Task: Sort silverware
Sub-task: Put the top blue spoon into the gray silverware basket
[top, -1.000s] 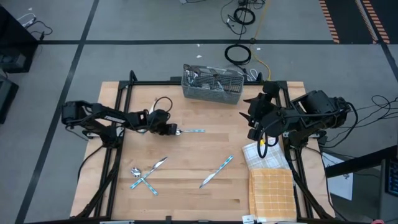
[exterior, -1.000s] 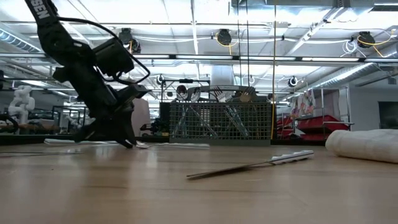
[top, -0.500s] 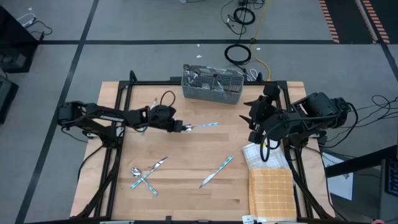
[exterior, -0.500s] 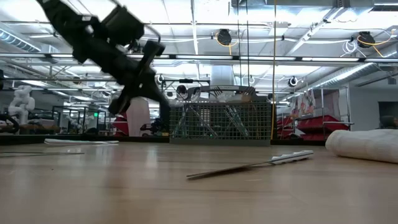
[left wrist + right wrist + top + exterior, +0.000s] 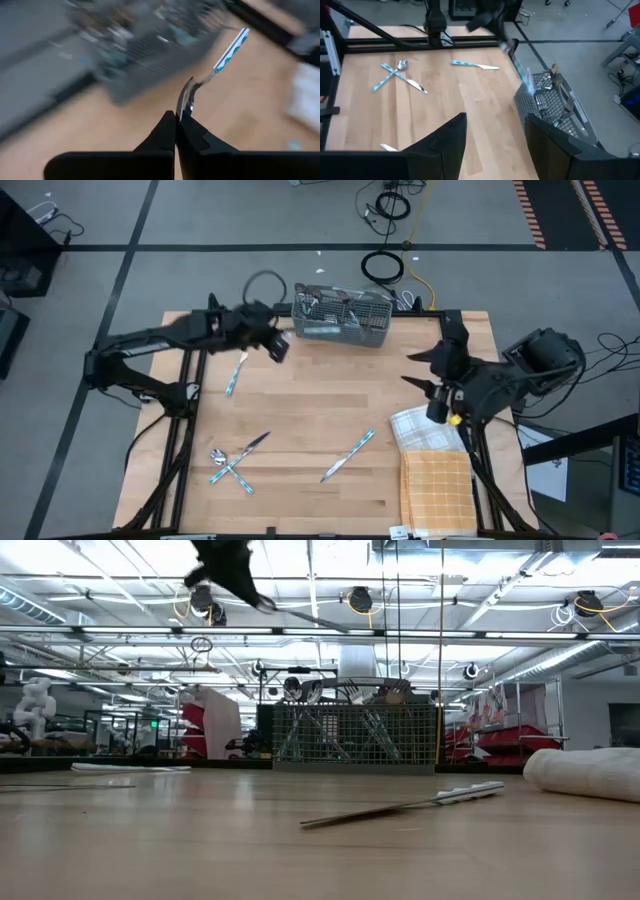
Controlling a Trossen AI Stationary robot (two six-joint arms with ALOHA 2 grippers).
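The left gripper is raised above the table, just beside the wire basket at the table's far edge, and its fingers are clenched on the metal head of a spoon, whose light blue handle sticks out toward the basket. The basket already has several pieces standing in it. One piece lies flat on the table near the basket's left end, under the left arm. A knife lies well in front of the basket toward the near edge, and a crossed spoon and knife lie near the front left corner. The right gripper waits with its fingers spread, right of the basket, above a folded cloth.
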